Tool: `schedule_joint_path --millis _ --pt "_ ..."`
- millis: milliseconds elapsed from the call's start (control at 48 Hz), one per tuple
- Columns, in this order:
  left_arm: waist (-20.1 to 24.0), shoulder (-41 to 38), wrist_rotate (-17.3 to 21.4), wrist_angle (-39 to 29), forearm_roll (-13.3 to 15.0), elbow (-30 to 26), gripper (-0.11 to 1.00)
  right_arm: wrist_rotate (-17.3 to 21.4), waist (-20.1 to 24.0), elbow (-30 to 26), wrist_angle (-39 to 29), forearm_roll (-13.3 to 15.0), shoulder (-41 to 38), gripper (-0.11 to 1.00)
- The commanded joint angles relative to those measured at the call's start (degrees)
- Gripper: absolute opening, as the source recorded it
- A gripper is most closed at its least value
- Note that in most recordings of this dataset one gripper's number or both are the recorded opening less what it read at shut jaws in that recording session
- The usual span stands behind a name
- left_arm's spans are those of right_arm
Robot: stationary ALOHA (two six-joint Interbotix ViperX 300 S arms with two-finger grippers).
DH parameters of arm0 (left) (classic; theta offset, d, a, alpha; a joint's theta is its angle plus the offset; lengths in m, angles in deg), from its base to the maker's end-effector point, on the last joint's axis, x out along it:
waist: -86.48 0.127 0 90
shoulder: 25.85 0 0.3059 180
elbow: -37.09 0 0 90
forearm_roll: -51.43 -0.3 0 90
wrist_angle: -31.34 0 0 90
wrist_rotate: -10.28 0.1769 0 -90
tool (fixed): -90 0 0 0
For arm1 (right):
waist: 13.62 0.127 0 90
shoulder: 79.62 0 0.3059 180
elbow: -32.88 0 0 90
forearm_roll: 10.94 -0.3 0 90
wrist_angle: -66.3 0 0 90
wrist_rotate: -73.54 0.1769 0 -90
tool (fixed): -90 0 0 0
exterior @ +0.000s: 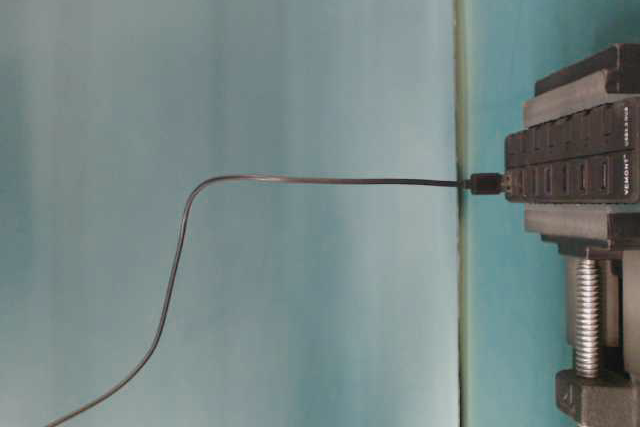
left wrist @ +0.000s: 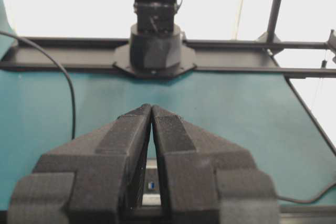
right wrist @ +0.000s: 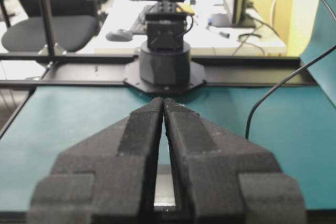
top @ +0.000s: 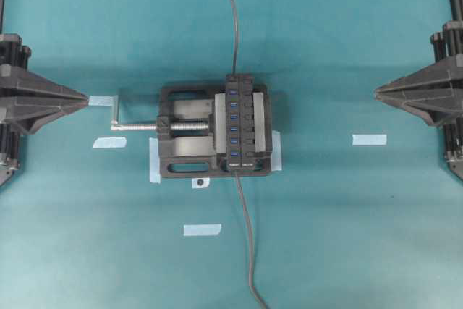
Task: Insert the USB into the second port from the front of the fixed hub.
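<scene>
A teal cloth-covered table (top: pixel 347 236) is lying under both arms. The left gripper (top: pixel 85 98) and right gripper (top: pixel 377 92) are resting pinched together, holding nothing. Between them, the long black bar-shaped fixed hub (top: pixel 241 122) is sitting clamped in a black vise (top: pixel 184 132), with the small black USB plug (exterior: pixel 487 184) sitting in the hub's end port.

Open cloth flanks the vise (top: pixel 189 132) and fixed hub (top: pixel 239 122); its screw handle (top: pixel 118 112) juts leftward
</scene>
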Motion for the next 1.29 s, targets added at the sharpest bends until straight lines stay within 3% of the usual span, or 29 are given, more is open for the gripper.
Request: schedule_joint_path --millis 0,63,125,209,355,834,1272 --pt "-0.18 -0.79 -0.53 -0.97 -0.18 0.44 0.13 0.09 -0.35 0.09 0.44 -0.26 -0.35 0.16" --pt "-0.18 -0.97 -0.62 -2.37 -0.26 0.53 0.08 0.70 -0.44 0.35 0.18 -1.23 -0.35 0.18" --pt "0.00 -0.97 -0.44 -2.90 -0.26 0.44 0.00 2.29 -0.35 1.05 -0.35 -2.29 -0.26 0.09" --pt "0.18 -0.79 -0.35 -3.08 -0.26 0.35 0.00 4.83 -0.53 1.85 -1.32 -2.64 -0.44 0.01" --pt "0.18 -0.88 -0.70 -3.96 -0.26 0.62 0.00 7.29 -1.14 2.02 -3.96 -2.64 -0.53 -0.01" --pt "1.85 -1.14 -1.14 -10.90 -0.26 -0.70 0.00 7.21 -7.82 -5.80 -22.68 -1.67 -5.01 -0.01" --pt "1.85 -2.64 -1.58 -16.17 -0.26 -1.05 0.00 7.03 -8.26 -13.10 -29.09 2.37 -17.84 -0.01"
